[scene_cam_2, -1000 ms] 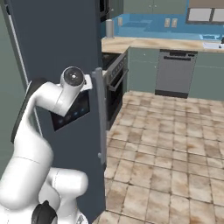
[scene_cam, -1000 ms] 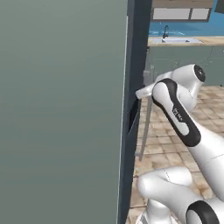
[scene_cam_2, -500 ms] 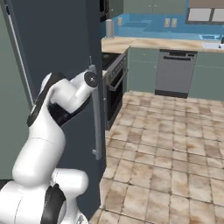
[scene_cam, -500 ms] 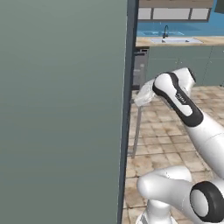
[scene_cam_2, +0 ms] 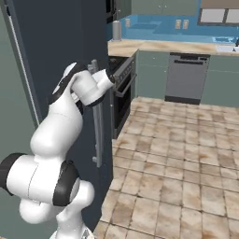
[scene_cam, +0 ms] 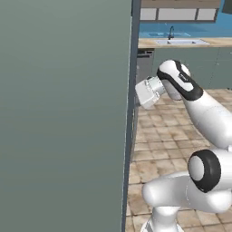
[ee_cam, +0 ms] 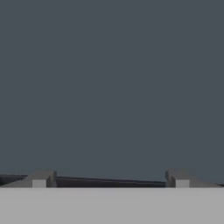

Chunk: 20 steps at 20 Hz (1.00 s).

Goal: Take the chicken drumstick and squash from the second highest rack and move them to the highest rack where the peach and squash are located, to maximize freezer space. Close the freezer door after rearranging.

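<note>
Underfoot, tan tiled floor (scene_cam_2: pixel 186 149)

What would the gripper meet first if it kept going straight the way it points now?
Most likely the freezer door: its flat dark face lies close ahead of the open gripper, with nothing between, though the exact gap is unclear.

My gripper (ee_cam: pixel 109 181) faces the freezer door (scene_cam: pixel 63 113) on the left, beside its handle (scene_cam_2: pixel 97 116); the oven (scene_cam_2: pixel 122 88) stands behind, the dishwasher (scene_cam_2: pixel 186 77) far right under the counter (scene_cam_2: pixel 158 46).

Base views flanking; hand view close.
</note>
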Available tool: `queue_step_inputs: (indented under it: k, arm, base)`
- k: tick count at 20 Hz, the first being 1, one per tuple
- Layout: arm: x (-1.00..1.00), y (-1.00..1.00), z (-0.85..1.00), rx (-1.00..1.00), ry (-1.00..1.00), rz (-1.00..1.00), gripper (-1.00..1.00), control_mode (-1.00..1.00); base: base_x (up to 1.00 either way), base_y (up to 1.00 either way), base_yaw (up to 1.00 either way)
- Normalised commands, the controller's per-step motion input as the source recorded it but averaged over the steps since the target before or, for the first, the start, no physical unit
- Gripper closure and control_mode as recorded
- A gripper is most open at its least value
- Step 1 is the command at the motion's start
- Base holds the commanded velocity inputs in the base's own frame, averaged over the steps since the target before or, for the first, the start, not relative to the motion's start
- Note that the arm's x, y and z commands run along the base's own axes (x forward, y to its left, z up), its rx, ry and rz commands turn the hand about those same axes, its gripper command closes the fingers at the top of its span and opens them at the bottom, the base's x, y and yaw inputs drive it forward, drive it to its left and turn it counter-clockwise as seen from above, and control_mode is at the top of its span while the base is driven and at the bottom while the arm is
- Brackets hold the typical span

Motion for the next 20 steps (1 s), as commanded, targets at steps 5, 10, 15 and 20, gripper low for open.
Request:
queue_step_inputs:
  k: [5,10,15,20]
  arm:
    - [0.00,0.50,-0.23,-0.01,0.00,0.16,-1.00,-1.00]
    - [-0.01,0.54,-0.22,0.00,0.00,0.13,-1.00,-1.00]
    - [-0.09,0.48,-0.23,-0.01,0.00,0.11,-1.00,-1.00]
    - [-0.34,0.38,-0.21,-0.03,-0.01,0.03,-1.00,-1.00]
  base:
    - [0.00,0.00,0.00]
    - [0.00,0.00,0.00]
    - [0.00,0.00,0.00]
    - [0.00,0.00,0.00]
